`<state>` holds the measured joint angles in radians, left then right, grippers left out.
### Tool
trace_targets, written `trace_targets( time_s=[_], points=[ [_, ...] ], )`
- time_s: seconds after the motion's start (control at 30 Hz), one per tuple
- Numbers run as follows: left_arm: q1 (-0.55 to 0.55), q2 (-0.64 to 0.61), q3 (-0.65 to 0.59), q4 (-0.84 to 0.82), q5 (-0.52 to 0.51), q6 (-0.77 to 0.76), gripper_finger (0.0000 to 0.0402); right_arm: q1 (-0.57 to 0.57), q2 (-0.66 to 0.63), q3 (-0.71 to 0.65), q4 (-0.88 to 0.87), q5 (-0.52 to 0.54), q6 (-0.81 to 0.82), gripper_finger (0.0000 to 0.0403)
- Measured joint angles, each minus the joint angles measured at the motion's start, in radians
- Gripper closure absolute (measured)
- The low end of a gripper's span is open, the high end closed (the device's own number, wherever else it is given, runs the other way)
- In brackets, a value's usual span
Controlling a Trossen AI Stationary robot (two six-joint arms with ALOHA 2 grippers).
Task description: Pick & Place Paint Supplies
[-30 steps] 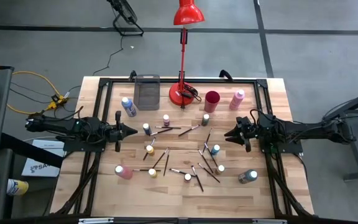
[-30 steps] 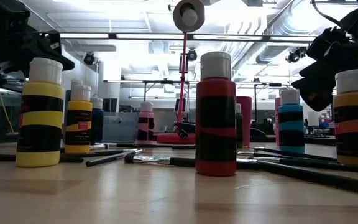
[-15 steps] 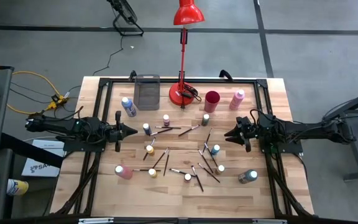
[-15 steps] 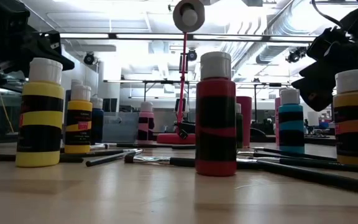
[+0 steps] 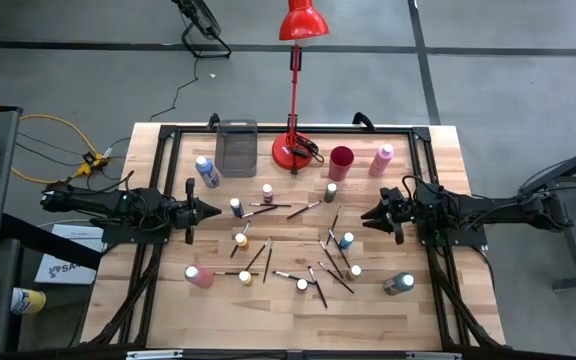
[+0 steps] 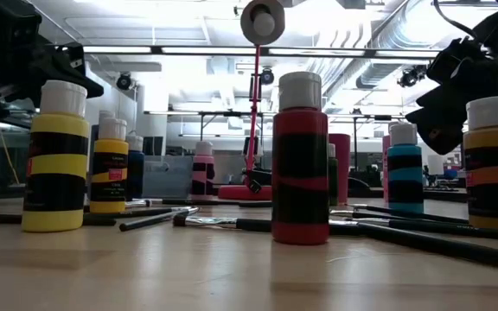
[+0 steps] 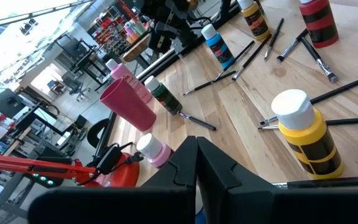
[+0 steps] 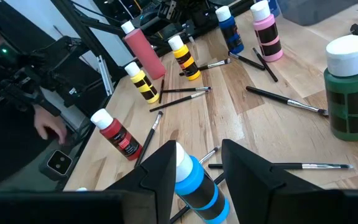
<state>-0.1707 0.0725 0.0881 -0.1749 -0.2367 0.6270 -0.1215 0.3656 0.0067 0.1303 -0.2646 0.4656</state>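
Several white-capped paint bottles, such as a yellow one, a pink one and a blue one, stand or lie on the wooden table. Thin dark paintbrushes lie flat among them. My left gripper hovers shut at the table's left side, pointing at the middle; its fingers are pressed together. My right gripper hovers at the right side, open, with nothing between its fingers. In the right wrist view the blue bottle shows through the gap, farther down.
A translucent grey bin, a red desk lamp's base and a dark red cup stand along the far edge. Another pink bottle is at the far right. A black frame runs round the table.
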Motion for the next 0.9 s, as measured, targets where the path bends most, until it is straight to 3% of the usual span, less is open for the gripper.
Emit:
trace_targets(
  time_s=[0.47,0.9],
  points=[
    [0.000,0.000,0.000,0.003,0.000,0.000,0.0398,0.000,0.000,0.000,0.000,0.000,0.000,0.0280],
    [0.000,0.000,-0.006,0.130,0.006,-0.032,0.0398,0.000,0.000,0.000,0.000,0.000,0.000,0.0280]
  ],
)
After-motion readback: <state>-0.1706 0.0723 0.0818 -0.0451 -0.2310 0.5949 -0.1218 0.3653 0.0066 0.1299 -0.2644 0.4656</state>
